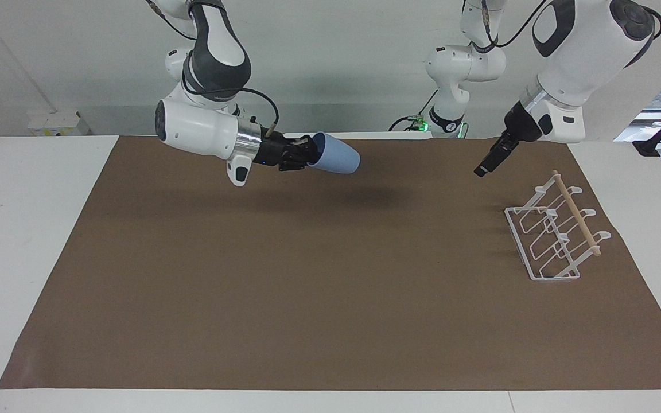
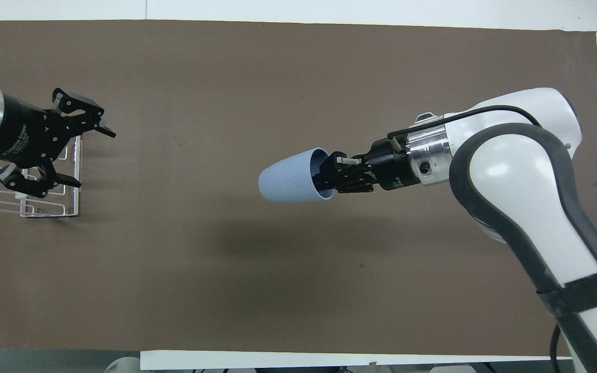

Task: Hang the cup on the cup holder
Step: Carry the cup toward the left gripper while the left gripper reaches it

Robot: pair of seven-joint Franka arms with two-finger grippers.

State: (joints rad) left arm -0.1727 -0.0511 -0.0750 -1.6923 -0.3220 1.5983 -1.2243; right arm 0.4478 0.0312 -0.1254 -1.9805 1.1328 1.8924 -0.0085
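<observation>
Robotics laboratory: two fixed white robot arms (image 1: 204, 123) mounted at a white worktop (image 1: 20, 229) covered by a brown mat (image 1: 307, 287), against plain white walls.

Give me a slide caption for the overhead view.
Right gripper carries the blue cup sideways above the mat, toward the open left gripper over the wire cup holder.

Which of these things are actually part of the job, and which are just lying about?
Part of the job:
- cup, held in the air on its side by the right gripper
- cup holder, at the left arm's end
- left gripper, open above the holder

Just there:
- brown mat
</observation>
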